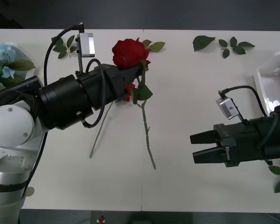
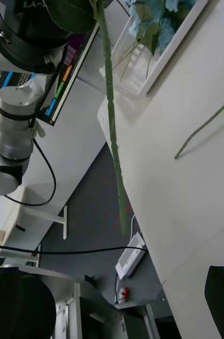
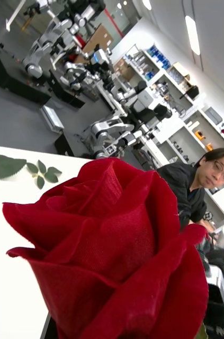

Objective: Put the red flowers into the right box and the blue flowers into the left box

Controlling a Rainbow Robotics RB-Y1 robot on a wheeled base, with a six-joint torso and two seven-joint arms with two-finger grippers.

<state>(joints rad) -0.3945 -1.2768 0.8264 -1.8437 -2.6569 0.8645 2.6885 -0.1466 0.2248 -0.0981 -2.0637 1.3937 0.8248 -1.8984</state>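
Left gripper [image 1: 139,70] holds a rose [image 1: 129,52] mid-table, stem hanging down; right box [image 1: 270,79] lies well right, nearer the open right gripper [image 1: 200,147].

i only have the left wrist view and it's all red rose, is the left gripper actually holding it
Observer: Yes. In the front view the left gripper is closed on the red rose just under its bloom, and the stem trails back toward the robot.
Operator: where's the right box from there
Observer: The right box sits at the table's far right edge, with a red bloom showing inside it.
Operator: is the right arm in the way
Observer: The right gripper is open and empty over the table, between the rose and that box but nearer the robot's side.
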